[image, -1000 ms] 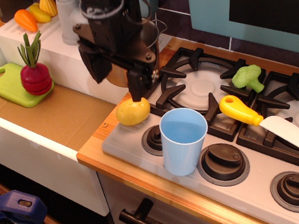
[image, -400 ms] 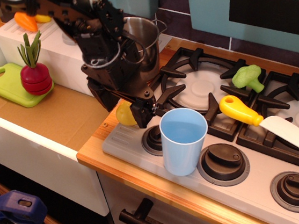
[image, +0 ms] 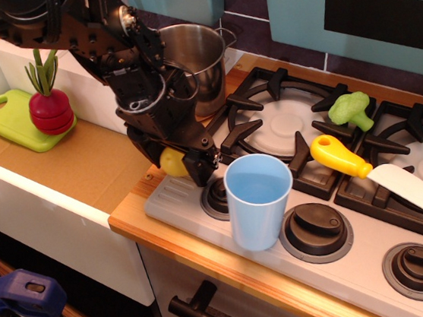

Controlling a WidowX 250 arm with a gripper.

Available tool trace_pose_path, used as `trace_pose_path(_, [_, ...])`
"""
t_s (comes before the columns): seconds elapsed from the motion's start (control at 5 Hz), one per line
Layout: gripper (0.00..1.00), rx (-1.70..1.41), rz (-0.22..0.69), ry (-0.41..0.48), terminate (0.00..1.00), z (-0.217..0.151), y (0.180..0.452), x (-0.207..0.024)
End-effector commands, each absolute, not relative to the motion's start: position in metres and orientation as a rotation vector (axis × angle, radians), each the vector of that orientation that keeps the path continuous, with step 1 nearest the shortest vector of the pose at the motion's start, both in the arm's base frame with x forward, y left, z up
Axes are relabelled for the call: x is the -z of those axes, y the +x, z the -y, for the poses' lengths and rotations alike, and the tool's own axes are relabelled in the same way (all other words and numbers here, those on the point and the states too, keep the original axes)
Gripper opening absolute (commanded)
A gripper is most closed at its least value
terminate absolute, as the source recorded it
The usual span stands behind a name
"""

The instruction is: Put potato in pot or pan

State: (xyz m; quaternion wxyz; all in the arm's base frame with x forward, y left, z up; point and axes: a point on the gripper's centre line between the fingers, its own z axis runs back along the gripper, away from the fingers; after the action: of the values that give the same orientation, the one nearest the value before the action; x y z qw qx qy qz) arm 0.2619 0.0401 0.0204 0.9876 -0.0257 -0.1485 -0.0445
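Note:
The yellow potato [image: 168, 162] lies at the front left corner of the stove top, mostly hidden by my gripper. My black gripper [image: 174, 163] has come down over it, with one jaw on each side of the potato, still spread and open. One fingertip [image: 200, 171] shows to the potato's right, close to the cup. The shiny steel pot [image: 198, 51] stands behind the gripper at the stove's back left corner, open side up; my arm covers part of its left side.
A light blue cup [image: 258, 199] stands right next to the gripper. A yellow-handled toy knife [image: 343, 157] and green broccoli [image: 350, 110] lie on the burners. A red radish toy [image: 49, 108] sits on a green board [image: 8, 120] in the sink area at left.
My gripper has dropped from above the potato to around it, and the arm has leaned in from the left. The potato now shows only as a small yellow patch.

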Motion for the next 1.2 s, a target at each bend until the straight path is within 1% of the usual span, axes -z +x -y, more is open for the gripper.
trace_pose_path(0.0, [0.0,0.101,0.284,0.002,0.0,-0.045,0.272,-0.054])
trace_pose_path(0.2, [0.0,0.177,0.256,0.109,0.0,-0.068,0.278,-0.09])
trace_pose_path(0.4, [0.0,0.251,0.255,0.143,0.0,-0.098,0.298,-0.106])
trace_pose_path(0.6, [0.0,0.346,0.309,0.172,0.0,-0.119,0.326,-0.11])
trace_pose_path(0.8, [0.0,0.389,0.345,0.169,0.0,-0.124,0.347,-0.107])
trace_pose_path(1.0, [1.0,0.43,0.374,0.139,0.0,-0.13,0.364,-0.102])
